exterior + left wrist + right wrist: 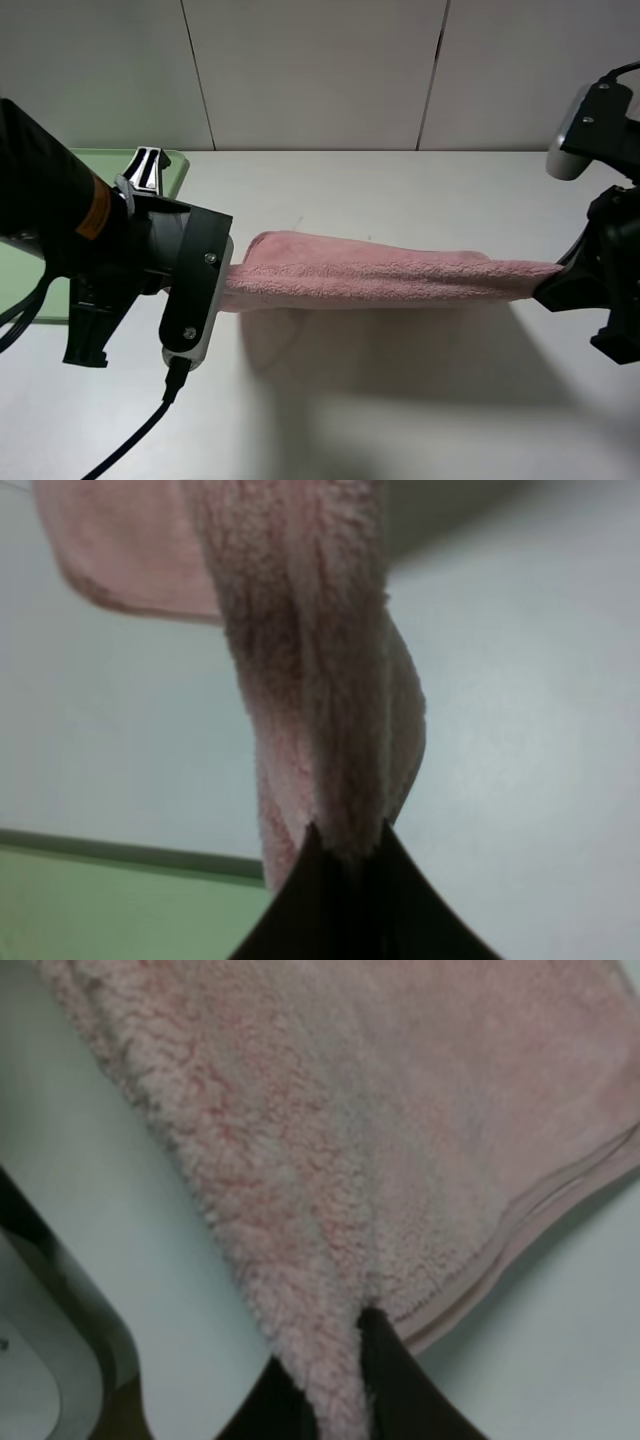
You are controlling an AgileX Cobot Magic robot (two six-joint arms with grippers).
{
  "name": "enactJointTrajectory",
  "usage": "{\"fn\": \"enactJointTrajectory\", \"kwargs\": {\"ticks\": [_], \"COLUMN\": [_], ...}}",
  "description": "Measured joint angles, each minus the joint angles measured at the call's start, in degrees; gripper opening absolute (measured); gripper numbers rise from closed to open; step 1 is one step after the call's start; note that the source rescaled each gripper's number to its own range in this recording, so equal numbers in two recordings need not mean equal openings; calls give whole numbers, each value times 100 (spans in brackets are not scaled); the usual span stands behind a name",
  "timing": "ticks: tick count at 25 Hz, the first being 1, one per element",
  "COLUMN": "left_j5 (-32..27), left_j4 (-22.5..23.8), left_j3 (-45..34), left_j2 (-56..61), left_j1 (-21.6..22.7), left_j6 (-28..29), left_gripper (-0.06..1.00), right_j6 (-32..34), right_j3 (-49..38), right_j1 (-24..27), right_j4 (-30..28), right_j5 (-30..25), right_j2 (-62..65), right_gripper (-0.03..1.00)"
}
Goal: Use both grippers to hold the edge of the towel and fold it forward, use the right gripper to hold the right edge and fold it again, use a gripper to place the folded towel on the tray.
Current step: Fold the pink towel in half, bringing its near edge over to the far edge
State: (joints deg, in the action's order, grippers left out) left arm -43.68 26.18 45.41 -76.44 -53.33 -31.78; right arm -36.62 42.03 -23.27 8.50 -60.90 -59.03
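Two sets of fingers hold the pink towel (380, 275) by its opposite ends, so it hangs as a long, bunched band across the middle of the white surface (400, 410). It is raised off the surface (its shadow falls beneath it and towards the camera).

The left fingers (298, 920) are pressed together on a gathered bunch of terry cloth. In the left wrist view the pile comes straight out from between the two black tips, and the rest of the cloth runs away from them as a thick twisted roll. From the high camera this grip is hidden behind the left arm's wrist block (195, 300); the towel's end disappears right behind it.

The right fingers (402, 1390) are likewise closed on the cloth, pinching a fold just beside the stitched hem (560, 1200), which runs away from the tips. From above, the right fingers (565, 285) meet the towel's narrowed end at the right side of the surface.

The light-green tray (180, 170) lies on the surface behind the left arm, apart from the towel and mostly covered by that arm.
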Motion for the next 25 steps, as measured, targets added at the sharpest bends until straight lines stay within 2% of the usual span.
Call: {"fn": "enactJointTrajectory", "kwargs": {"ticks": [7, 17, 25], "left_j5": [-394, -526, -707], "left_j4": [5, 47, 205], "left_j3": [6, 11, 326], "left_j2": [506, 515, -185], "left_j1": [-370, -371, -316], "left_j6": [243, 509, 668], "left_gripper": [0, 0, 0], "right_j6": [119, 119, 119], "right_j3": [0, 0, 0], "right_j1": [0, 0, 0], "right_j4": [102, 160, 89], "right_j5": [-340, -281, -208], "right_j2": [430, 416, -259], "right_gripper": [0, 0, 0]}}
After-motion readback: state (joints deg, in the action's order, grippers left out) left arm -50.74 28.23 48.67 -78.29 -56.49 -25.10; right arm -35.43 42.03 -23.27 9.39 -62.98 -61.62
